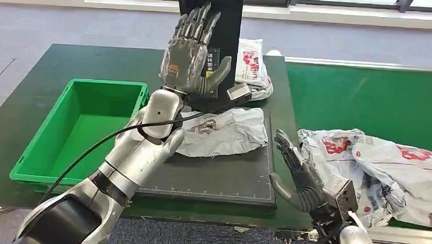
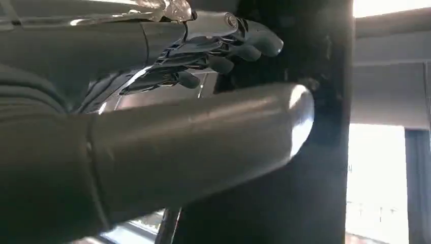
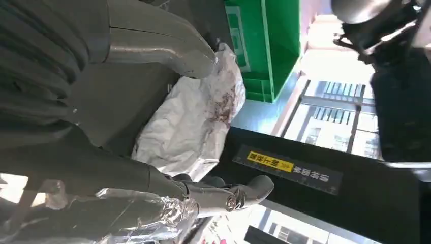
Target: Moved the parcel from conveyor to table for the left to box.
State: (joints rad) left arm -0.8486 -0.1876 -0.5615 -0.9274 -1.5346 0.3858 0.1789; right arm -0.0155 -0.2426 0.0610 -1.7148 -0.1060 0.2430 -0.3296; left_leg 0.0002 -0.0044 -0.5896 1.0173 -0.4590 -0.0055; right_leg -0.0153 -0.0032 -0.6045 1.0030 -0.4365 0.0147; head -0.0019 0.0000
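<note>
A crumpled white-grey parcel with a red print lies flat on the dark mat on the table; it appears again as the parcel in the right wrist view. My left hand is raised above the mat's far side with fingers spread upward, holding nothing; its thumb and fingers are apart. My right hand stands open at the mat's right edge, between the parcel and the conveyor, touching neither. The green box sits empty left of the mat.
A heap of similar parcels lies on the green conveyor at the right. Another parcel rests at the back beside a black upright panel, right behind my left hand. The panel's yellow label faces the right wrist.
</note>
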